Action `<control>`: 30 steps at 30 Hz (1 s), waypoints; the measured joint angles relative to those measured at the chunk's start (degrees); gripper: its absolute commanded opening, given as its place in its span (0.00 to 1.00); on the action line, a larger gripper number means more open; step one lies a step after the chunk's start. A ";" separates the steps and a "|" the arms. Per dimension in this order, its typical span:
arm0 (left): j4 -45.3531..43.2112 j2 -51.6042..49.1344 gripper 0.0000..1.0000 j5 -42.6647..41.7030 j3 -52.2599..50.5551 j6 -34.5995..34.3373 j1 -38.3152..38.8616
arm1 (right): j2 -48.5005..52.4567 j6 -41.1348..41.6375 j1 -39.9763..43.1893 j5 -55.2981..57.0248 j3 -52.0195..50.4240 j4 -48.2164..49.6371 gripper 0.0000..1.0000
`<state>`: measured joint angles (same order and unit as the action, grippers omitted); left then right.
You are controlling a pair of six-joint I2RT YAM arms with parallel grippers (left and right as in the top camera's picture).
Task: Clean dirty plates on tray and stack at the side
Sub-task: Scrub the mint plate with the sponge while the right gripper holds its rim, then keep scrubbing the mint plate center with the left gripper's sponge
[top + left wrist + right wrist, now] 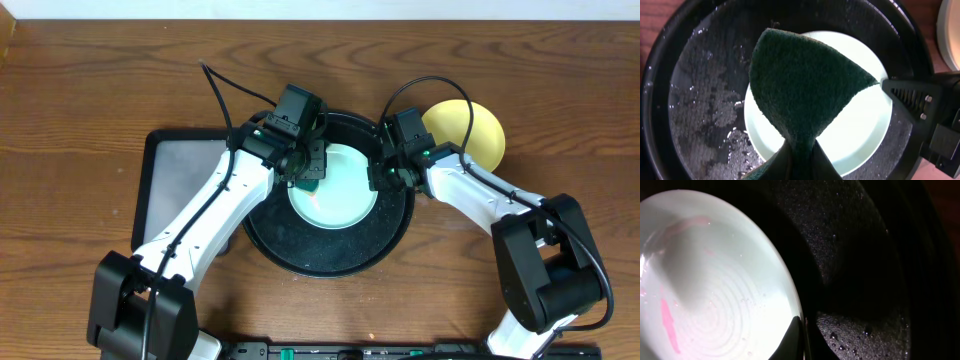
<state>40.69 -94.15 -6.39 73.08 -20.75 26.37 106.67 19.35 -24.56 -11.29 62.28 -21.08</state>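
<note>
A pale mint plate [345, 200] lies in the round black tray [330, 262]. My left gripper [305, 172] hovers over the plate's left part, shut on a dark green sponge [800, 85] that fans out above the plate [865, 135]. My right gripper [386, 172] is at the plate's right edge, and in the right wrist view it [804, 336] is shut on the plate's rim. Pink smears [667, 322] streak the plate [725, 290] inside. A pale yellow plate [472, 130] rests on the table to the right of the tray.
A rectangular black tray [175, 180] lies left of the round one, partly under my left arm. The round tray's floor [705, 105] is wet with droplets. The wooden table [80, 100] surrounds both trays.
</note>
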 measured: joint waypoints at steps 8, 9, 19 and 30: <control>-0.83 0.00 0.08 0.37 0.00 0.04 0.00 | 0.00 8.24 0.02 -1.84 0.00 -0.79 0.01; -0.92 0.00 0.08 0.37 0.00 0.04 0.00 | 0.00 8.81 0.02 -1.97 0.00 -0.83 0.01; -3.96 0.00 0.08 -2.38 0.00 0.20 -0.07 | -0.20 10.21 0.00 -2.27 0.00 -0.94 0.01; -4.50 0.00 0.08 -4.24 0.00 0.20 -0.83 | -0.68 6.97 0.02 -2.23 0.00 -0.50 0.11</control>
<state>36.18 -94.15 -10.63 73.08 -20.56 25.54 106.00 26.33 -24.53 -13.52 62.28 -21.58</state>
